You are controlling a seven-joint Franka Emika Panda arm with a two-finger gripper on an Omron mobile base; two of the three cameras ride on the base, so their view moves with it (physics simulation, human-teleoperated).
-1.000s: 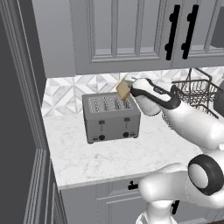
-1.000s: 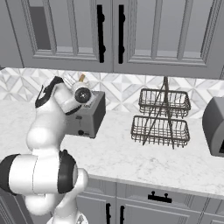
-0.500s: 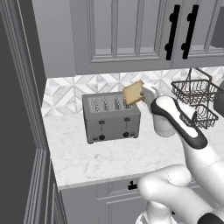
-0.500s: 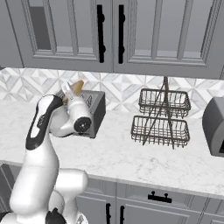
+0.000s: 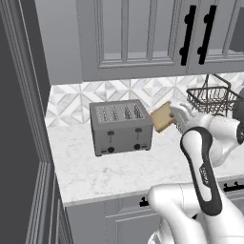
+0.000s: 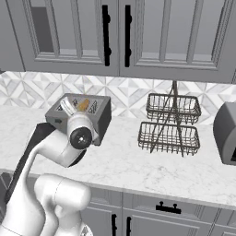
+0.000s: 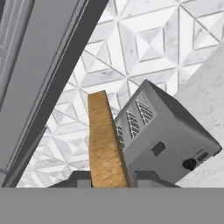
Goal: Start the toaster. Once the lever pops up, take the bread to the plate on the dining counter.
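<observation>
fingers (image 5: 170,116): closed on the bread (image 5: 162,117), holding it in the air
bread: between the fingers, just right of the toaster (image 5: 121,127), out of its slots
toaster: beside the fingers, on the tabletop (image 5: 109,169)
hidden: finger tips, cut off in the hand view
</observation>
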